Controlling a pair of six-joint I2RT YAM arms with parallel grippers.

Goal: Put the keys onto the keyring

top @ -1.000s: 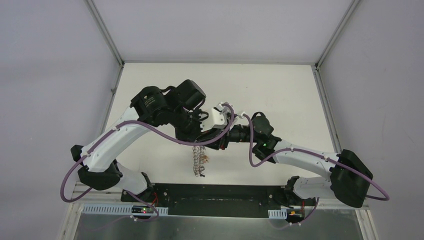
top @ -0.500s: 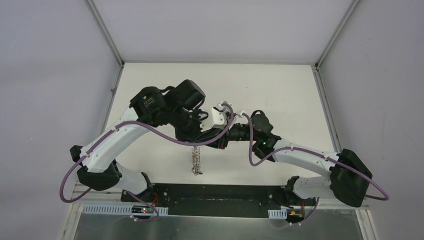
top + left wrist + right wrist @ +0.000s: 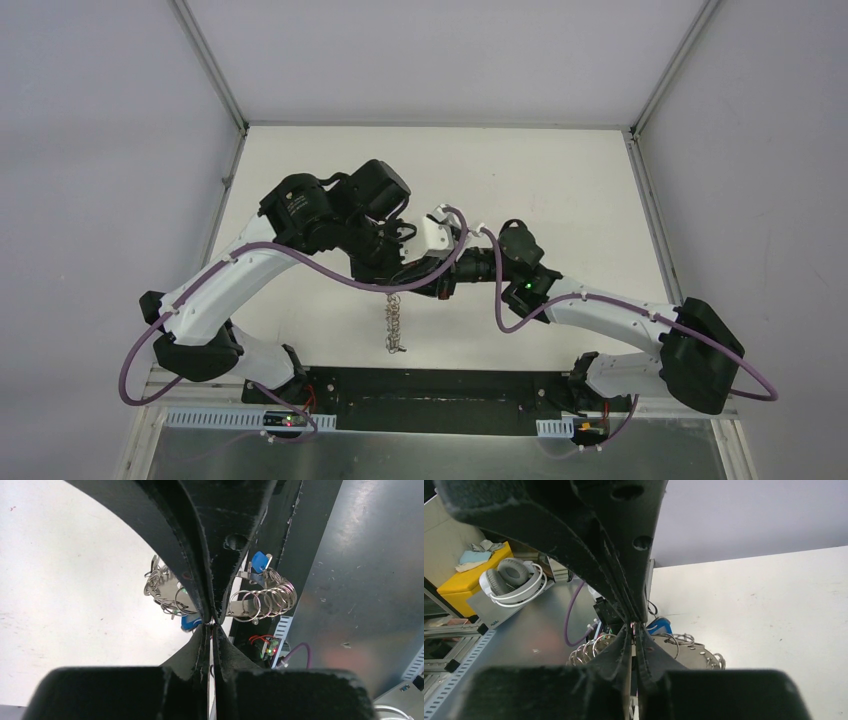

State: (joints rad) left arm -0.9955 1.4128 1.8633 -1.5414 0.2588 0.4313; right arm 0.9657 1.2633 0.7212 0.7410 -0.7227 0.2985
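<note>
While both arms meet over the middle of the table, the keyring hangs edge-on just below the spot where they come together. From its wrist cam, the left gripper is clamped tight on the ring's flat metal. The wire loops fan out either side of the fingers, and a blue tag pokes up on the right (another bit of blue lower left, half hidden). The right gripper is pinched closed just above the ring, with some thin sliver at the tips. Can't tell what it is.
</note>
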